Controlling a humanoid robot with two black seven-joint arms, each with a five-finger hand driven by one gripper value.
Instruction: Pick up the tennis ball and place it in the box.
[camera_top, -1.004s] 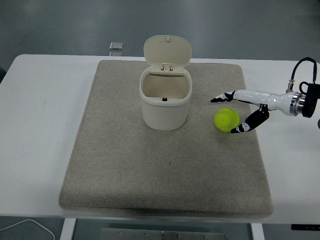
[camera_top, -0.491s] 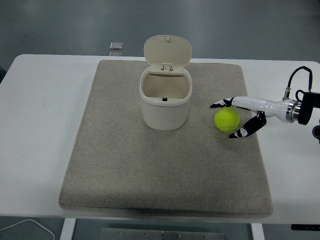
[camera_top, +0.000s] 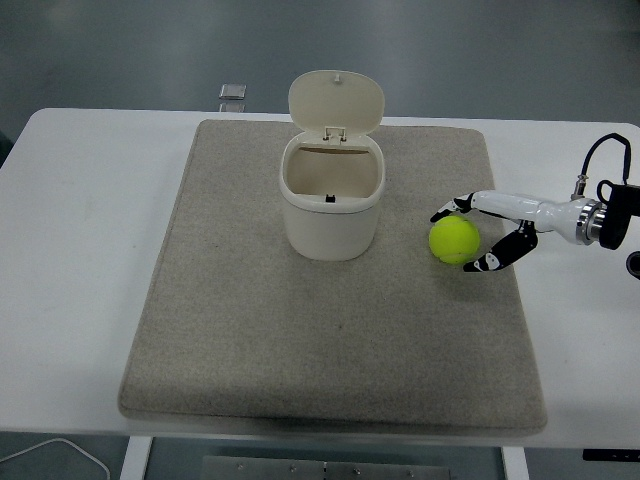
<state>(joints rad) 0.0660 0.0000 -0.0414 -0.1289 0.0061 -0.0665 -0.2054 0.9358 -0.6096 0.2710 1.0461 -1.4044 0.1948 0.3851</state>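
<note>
Tennis ball (camera_top: 454, 241): yellow-green, resting on the grey mat (camera_top: 330, 330), to the right of the box and apart from it.
Box (camera_top: 331, 197): cream plastic bin standing upright near the mat's far middle, its hinged lid (camera_top: 336, 102) tipped back and open, the inside visible and holding no ball.
Right hand (camera_top: 477, 238): comes in from the right edge, low over the mat, fingers spread around the ball's right side; one black-tipped finger (camera_top: 447, 209) lies over the ball's far edge, others (camera_top: 487, 262) sit at its near right edge. Whether the tips touch the ball cannot be told; the hand is closing around the ball, and the ball sits on the mat.
Left hand: out of view.
Worktop (camera_top: 80, 230): white, carrying the mat, which covers most of its middle.
Small object (camera_top: 232, 92): dark, flat, at the worktop's far edge, beyond the mat's left corner; too small to identify.
</note>
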